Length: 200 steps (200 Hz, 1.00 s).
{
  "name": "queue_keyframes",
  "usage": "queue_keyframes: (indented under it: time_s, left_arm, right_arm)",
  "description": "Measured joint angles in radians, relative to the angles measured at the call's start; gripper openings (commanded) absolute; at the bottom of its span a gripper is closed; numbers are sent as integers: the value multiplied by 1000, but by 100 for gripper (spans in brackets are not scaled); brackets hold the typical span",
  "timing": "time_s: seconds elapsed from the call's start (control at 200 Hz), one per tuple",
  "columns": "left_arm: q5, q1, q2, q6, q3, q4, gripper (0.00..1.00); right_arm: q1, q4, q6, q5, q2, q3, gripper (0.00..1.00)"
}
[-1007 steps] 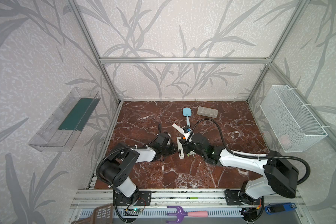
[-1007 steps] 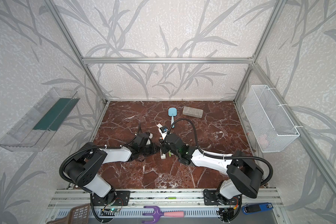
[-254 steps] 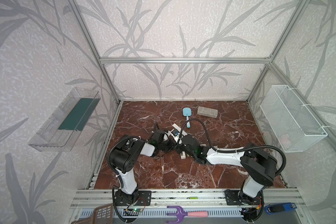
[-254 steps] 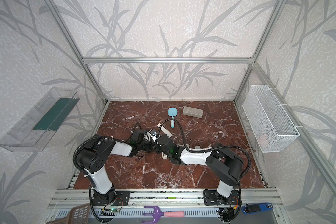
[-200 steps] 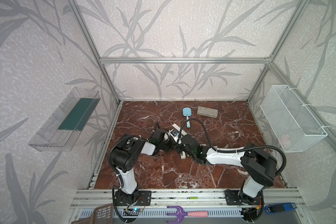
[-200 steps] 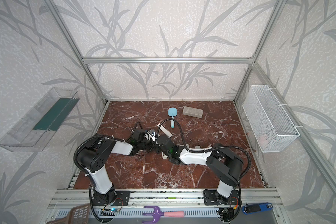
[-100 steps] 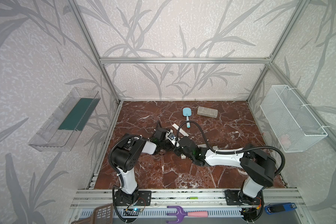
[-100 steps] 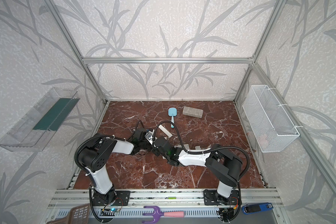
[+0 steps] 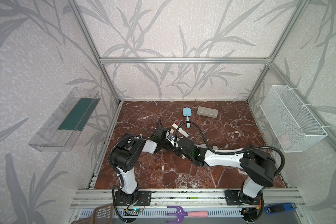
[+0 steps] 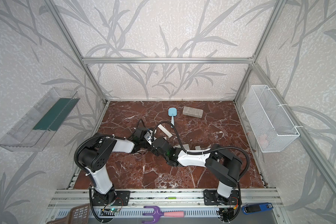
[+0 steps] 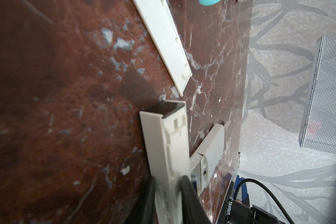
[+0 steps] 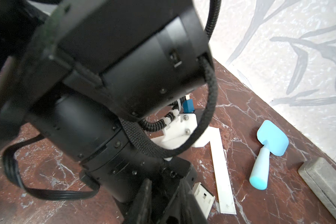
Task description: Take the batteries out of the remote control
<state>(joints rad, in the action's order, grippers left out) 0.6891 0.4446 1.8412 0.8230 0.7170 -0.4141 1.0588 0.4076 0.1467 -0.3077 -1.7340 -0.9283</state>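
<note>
Floor: we're looking down on a red-brown marble floor (image 9: 231, 131), boxed in by leaf-patterned walls.
Walls: a clear shelf (image 9: 66, 120) hangs at the left of the frame and a white wire basket (image 9: 291, 120) at the right.
Arms: both reach in low and meet nose to nose at the centre of the frame in both top views.
Left gripper (image 11: 168, 186): it's clamped on a long white remote (image 11: 163, 135), one black finger on each long side.
Remote: it's at the centre of the frame under the two wrists, open back showing. On the marble or just above it, we cannot tell.
Right gripper (image 12: 165, 186): narrow, all but closed. What sits between the dark fingers we cannot tell.
Batteries: one shows, small and dark, between the held remote and the second one.
Cover (image 11: 163, 44): a long white strip, flat on the floor just past the remote's end, not touching it.
Second remote (image 11: 211, 147): beige, just beside the held one.
Upper middle of the frame: a blue scoop (image 9: 186, 113) and a grey block (image 9: 207, 112), near each other but apart.
</note>
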Motion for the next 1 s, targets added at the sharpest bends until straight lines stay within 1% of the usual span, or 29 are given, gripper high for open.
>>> queue_keyframes:
  time_s: [0.545, 0.69, 0.87, 1.0]
  left_arm:
    - [17, -3, 9, -6, 3, -6, 24]
    - [17, -3, 9, -18, 12, 10, 24]
    - [4, 19, 17, -23, 40, 35, 23]
    - [-3, 25, 19, -23, 47, 42, 23]
  right_arm:
    - [15, -12, 29, -30, -11, -13, 0]
    - [15, 16, 6, -35, -6, 4, 0]
    - [-11, 93, -78, 62, 43, 90, 0]
    - [-30, 103, -102, 102, 56, 103, 0]
